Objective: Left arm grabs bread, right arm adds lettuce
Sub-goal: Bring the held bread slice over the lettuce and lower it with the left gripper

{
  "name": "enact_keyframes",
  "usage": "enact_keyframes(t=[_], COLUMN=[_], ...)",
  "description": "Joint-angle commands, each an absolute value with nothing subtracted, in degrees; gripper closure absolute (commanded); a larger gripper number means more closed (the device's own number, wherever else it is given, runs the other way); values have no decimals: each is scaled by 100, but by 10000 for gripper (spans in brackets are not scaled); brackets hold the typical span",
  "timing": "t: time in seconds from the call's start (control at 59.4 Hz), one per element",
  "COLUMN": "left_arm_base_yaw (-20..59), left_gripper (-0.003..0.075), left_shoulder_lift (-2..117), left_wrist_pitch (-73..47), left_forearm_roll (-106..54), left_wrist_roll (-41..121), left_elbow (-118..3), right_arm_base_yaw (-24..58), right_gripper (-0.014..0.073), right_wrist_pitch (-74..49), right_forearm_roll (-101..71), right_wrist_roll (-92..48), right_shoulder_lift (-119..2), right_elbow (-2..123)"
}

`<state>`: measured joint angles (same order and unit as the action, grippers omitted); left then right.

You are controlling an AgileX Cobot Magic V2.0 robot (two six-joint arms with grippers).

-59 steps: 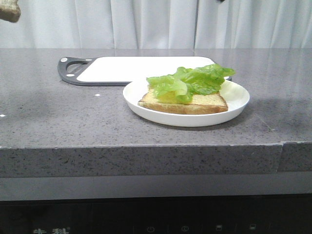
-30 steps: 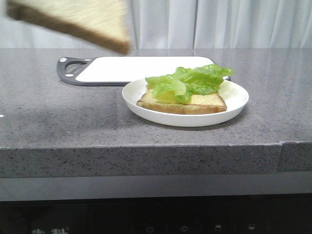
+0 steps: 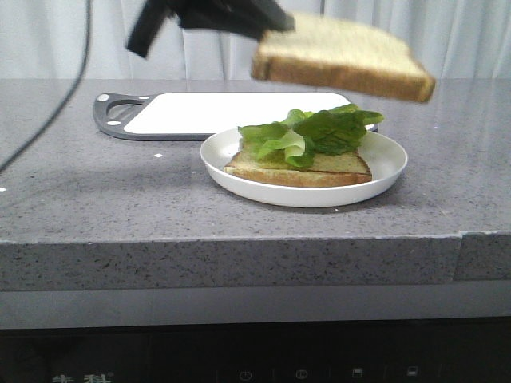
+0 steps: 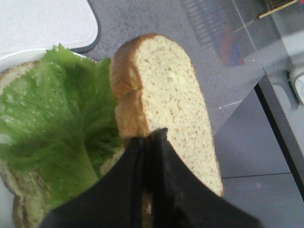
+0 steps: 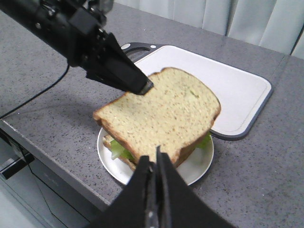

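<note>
Since half a second ago the bread (image 3: 343, 65) has swung across from the far corner and now hangs, held out ahead of the left claw (image 3: 267, 24), which is pinched tight on its near edge. Below the claw sits the plate (image 3: 382, 177), with the lettuce (image 3: 311, 132) already laid on a lower slice (image 3: 299, 174). Lettuce looks done; what seems left is lowering the top slice. The right claw (image 5: 153, 187) looks closed and empty, waiting well back. I cannot spot the bread's hole.
</note>
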<state>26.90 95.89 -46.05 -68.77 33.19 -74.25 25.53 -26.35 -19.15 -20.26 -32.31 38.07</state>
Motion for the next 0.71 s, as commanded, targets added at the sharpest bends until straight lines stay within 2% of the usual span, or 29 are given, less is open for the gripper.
enact_keyframes(t=[0.0, 0.337, 0.691], left_arm_base_yaw=[2641, 2223, 2223], left_gripper=[741, 741, 740], left_shoulder_lift=[9728, 9935, 9935], left_wrist_pitch=[-4793, -5056, -5115], left_forearm_roll=[-7253, -7249, -6761], left_wrist_roll=[3354, 3354, 3320], left_elbow=[-7848, -7951, -7951], right_arm_base_yaw=[2560, 2560, 2560], right_gripper=[652, 652, 652], right_wrist_pitch=[-2280, -2269, -2103], right_forearm_roll=[-2028, -2028, -2028], right_wrist_roll=[-2073, -2073, -2073], right_shoulder_lift=[-3223, -3223, -3223], right_elbow=[3951, 3951, 3951])
